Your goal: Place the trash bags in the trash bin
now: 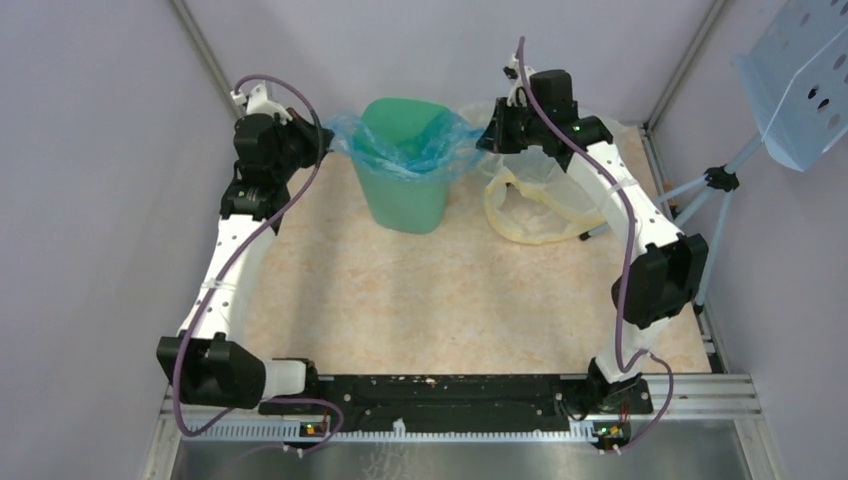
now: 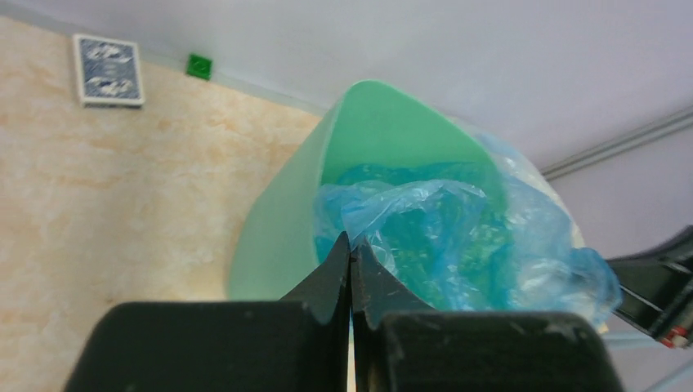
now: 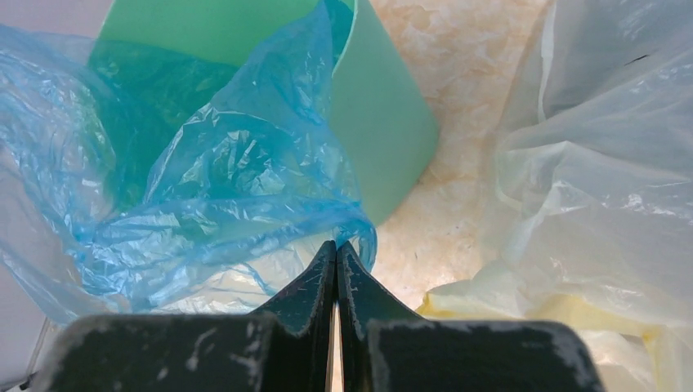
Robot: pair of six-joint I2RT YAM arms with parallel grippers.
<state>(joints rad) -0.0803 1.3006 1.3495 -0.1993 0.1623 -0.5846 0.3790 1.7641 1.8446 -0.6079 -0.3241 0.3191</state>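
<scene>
Trash bin point(image 1: 405, 195) stands upright at the far middle of the table point(image 1: 450, 310), mouth up, long axis vertical, sides tapering down to the base.

Trash bag point(image 1: 415, 145) is draped over the bin's mouth. It is stretched crosswise, its long axis running left to right across the rim. The middle sags down inside the bin, and both ends spill over the rim on either side. Wrist views show blue film lining the bin's inside wall.

Left gripper point(image 1: 325, 140) sits just left of the bin rim, at rim height. Its fingers are pressed together, no gap (left wrist view, point(image 2: 351, 245)), with the bag's left edge bunched at the tips, so it reads as pinched.

Right gripper point(image 1: 487, 135) sits just right of the bin rim. Its fingers are likewise closed tight point(image 3: 336, 247), and a curl of the bag's right edge is caught at the tips.

Yellowish clear bag point(image 1: 535, 215) lies on the table right of the bin, near it but not touching, under the right arm. Card deck point(image 2: 109, 70) and a small green block point(image 2: 198, 65) lie by the back wall, left of the bin. Perforated blue panel point(image 1: 805, 80) stands on a stand far right of the bin, off the table.
</scene>
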